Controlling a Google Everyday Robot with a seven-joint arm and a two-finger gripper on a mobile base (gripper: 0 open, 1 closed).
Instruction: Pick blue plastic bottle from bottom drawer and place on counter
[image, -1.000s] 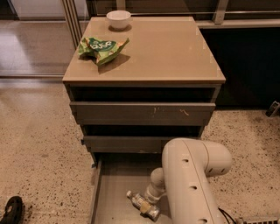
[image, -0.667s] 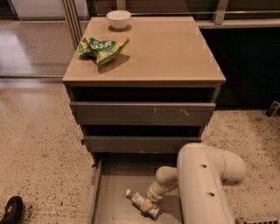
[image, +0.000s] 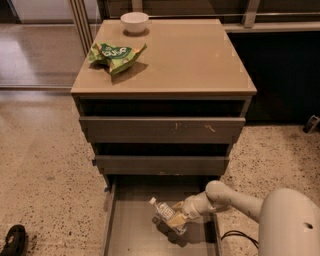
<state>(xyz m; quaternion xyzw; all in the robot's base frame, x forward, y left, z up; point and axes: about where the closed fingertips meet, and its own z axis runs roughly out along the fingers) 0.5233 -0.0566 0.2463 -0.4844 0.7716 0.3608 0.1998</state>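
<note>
While beneath drawer fronts (image: 162, 164), gripper (image: 176, 220) around bottle (image: 161, 209)

A: Where does the one view look from?
B: From high up in front of the cabinet (image: 162, 130), tilted down at it. The worktop (image: 190, 55) fills the upper middle, and the bottom drawer (image: 130, 225) runs off the lower edge.
A: Near?
B: Fairly. Floor (image: 40, 150) shows on either side. The arm (image: 240, 202) shows at the lower right, close under the lens, with the hand (image: 178, 218) in the drawer at the bottle (image: 161, 209).
</note>
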